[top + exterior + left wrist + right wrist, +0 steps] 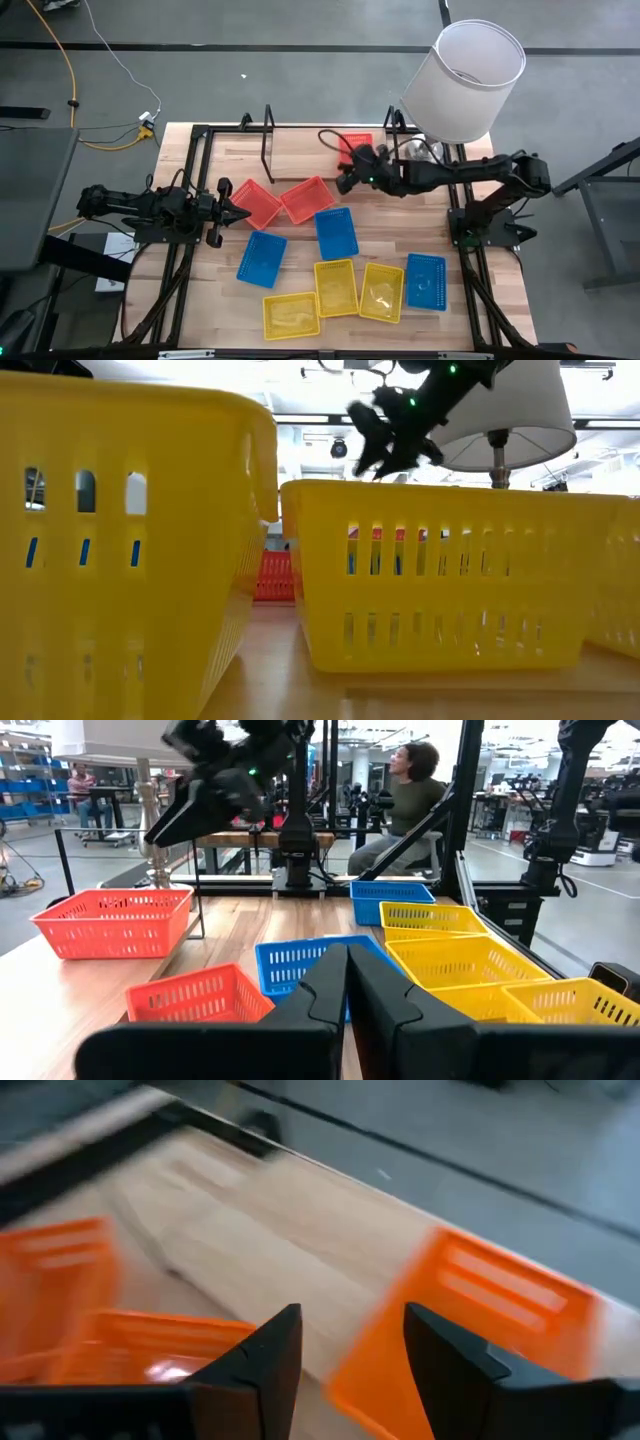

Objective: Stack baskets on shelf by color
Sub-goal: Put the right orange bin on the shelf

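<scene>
From above, the left gripper (240, 213) sits at the table's left edge with its tips just beside the nearer of two red baskets (252, 203) lying side by side on the tabletop; its own wrist view shows the two dark fingers (325, 985) pressed together and empty, something the overhead picture is too small to settle. Next to that pair comes the second red basket (307, 199), then a blue basket (262, 256) and another blue one (336, 233) toward the table's middle, with three yellow baskets (336, 287) along the near edge and a third blue basket (426, 281) at the right end of that row. The low view is almost filled by two of the yellow baskets (450, 575) and sees red mesh only through the gap between them. Behind the loose baskets, the shelf (300, 145) stands along the far edge, and a third red basket (357, 143) rests on its right part. The right gripper (347, 180) is reached out over the table just in front of that basket; its wrist view shows the fingers (270, 1350) parted with nothing between them, above light wood with blurred red baskets on either side. A white lamp shade (465, 80) stands over the table's far right corner. Only the left wrist view shows a seated person (405, 805) beyond the table.
</scene>
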Robot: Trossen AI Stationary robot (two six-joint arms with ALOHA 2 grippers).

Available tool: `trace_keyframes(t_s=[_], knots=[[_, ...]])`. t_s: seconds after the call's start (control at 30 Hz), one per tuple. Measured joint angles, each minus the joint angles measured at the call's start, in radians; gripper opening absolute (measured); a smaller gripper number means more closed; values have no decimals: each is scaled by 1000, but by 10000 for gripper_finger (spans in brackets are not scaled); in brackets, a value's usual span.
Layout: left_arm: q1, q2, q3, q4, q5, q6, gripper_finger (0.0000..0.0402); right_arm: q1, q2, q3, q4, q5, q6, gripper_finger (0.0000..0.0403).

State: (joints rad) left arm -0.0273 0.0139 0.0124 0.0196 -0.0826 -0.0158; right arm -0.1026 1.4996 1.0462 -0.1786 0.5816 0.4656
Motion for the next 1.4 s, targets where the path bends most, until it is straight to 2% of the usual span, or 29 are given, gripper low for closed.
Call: trace_keyframes(t_s=[0.17, 0.33, 0.4, 0.53, 0.67, 0.97, 1.4], knots=[[0, 0, 0, 0, 0, 0, 3, 9, 0, 0, 47, -24, -83, 118], [0, 0, 0, 0, 0, 0, 3, -24, 18, 0, 40, -53, -93, 31], [0, 0, 0, 0, 0, 0, 3, -35, 41, 5, 52, -78, -109, 9], [0, 0, 0, 0, -4, 0, 3, -48, 123, 59, 25, -123, -132, 15], [0, -1, 0, 0, -7, 0, 3, -50, 222, 166, -24, -120, -203, 2], [0, -1, 0, 1, -8, 0, 3, -106, 395, 419, -378, -67, -232, 2], [0, -1, 0, 1, -11, 1, 3, -192, 420, 445, -379, -197, -379, 0]])
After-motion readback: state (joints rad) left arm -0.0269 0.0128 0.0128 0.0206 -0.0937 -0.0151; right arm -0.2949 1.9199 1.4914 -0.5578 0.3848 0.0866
